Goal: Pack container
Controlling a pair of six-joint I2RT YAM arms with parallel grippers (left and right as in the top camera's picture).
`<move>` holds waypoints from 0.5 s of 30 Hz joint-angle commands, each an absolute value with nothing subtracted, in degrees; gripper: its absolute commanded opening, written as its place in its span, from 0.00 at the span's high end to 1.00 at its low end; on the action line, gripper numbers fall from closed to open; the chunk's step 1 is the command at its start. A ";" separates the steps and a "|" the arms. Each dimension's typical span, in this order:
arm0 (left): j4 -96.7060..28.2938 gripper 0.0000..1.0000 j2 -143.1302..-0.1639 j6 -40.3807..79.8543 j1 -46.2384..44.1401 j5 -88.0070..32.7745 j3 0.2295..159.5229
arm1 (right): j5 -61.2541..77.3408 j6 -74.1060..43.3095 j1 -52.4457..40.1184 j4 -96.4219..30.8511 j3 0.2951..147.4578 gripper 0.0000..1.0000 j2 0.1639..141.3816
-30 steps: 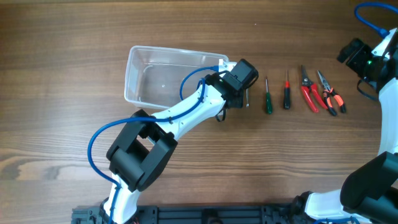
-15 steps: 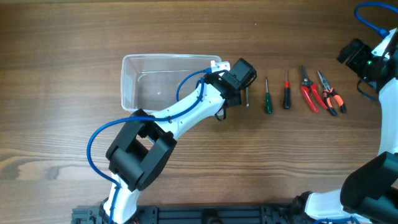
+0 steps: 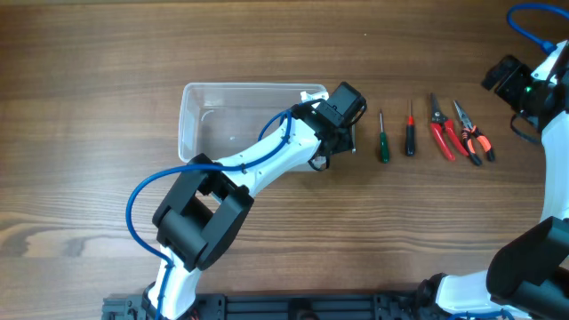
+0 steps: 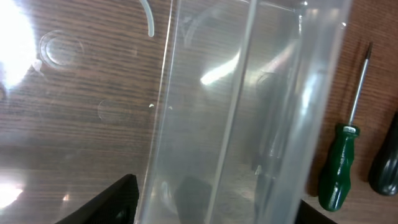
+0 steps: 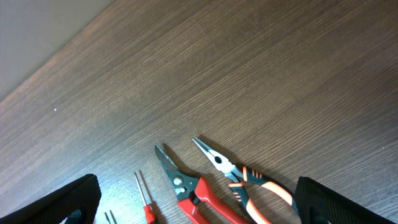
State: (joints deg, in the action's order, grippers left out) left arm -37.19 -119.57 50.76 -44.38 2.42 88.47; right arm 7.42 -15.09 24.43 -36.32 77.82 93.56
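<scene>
The container (image 3: 200, 116), a clear plastic tub, lies flat on the wood table left of centre with nothing inside it. My left gripper (image 3: 327, 114) hovers at its right end. In the left wrist view the tub's end wall (image 4: 249, 112) runs between the two parted fingers (image 4: 109, 202), and the gripper is open around it. My right gripper (image 5: 208, 208) hangs open high over the far right, above the red cutters (image 5: 189, 196) and the orange-handled pliers (image 5: 261, 186), touching neither.
Right of the tub, tools lie in a row: a green screwdriver (image 3: 383, 140), a red screwdriver (image 3: 410, 132), red cutters (image 3: 440, 129) and orange pliers (image 3: 473, 135). A thin silver tool shows beside the green screwdriver (image 4: 339, 165), partly under the left gripper.
The tub swung from a tilted pose to square on the table and shifted slightly. My left gripper, shut on its right end before, has opened. The right arm has not moved.
</scene>
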 commanded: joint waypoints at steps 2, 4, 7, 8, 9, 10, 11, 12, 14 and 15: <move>-37.28 0.30 -113.25 44.95 -42.81 2.70 91.26 | 6.76 -14.96 24.40 -35.55 77.97 0.00 94.32; -37.39 0.24 -109.49 44.66 -42.09 6.09 92.09 | 5.89 -14.96 24.40 -35.42 77.97 0.00 94.32; -36.75 0.22 -103.07 39.03 -40.25 12.58 92.82 | 5.78 -8.86 24.40 -35.42 77.97 0.00 94.32; -36.58 0.21 -101.08 37.41 -39.57 14.74 92.88 | 5.76 -7.51 24.40 -35.44 77.97 0.00 94.37; -36.29 0.19 -98.61 35.20 -38.52 17.41 92.90 | 5.74 -4.10 24.40 -35.57 77.97 0.00 94.41; -36.14 0.18 -96.27 33.10 -37.30 19.77 92.90 | 5.72 -1.76 24.40 -35.70 77.97 0.00 94.43; -36.16 0.18 -94.35 31.62 -36.10 21.58 92.90 | 5.52 1.02 24.40 -35.88 77.97 0.00 94.52; -36.23 0.18 -92.55 30.30 -34.63 23.35 92.90 | 3.68 3.64 24.40 -36.12 77.97 0.00 94.59; -36.73 0.04 -88.77 28.69 -30.44 26.30 92.90 | -0.80 10.41 24.40 -36.38 77.97 0.02 95.18; -37.30 0.00 -86.83 28.69 -27.24 27.11 92.90 | -1.93 17.17 24.40 -36.77 77.97 0.05 95.70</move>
State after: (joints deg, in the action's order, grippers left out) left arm -36.16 -91.18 33.52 -33.56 19.55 92.29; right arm 3.90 1.93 24.43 -36.16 77.82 93.69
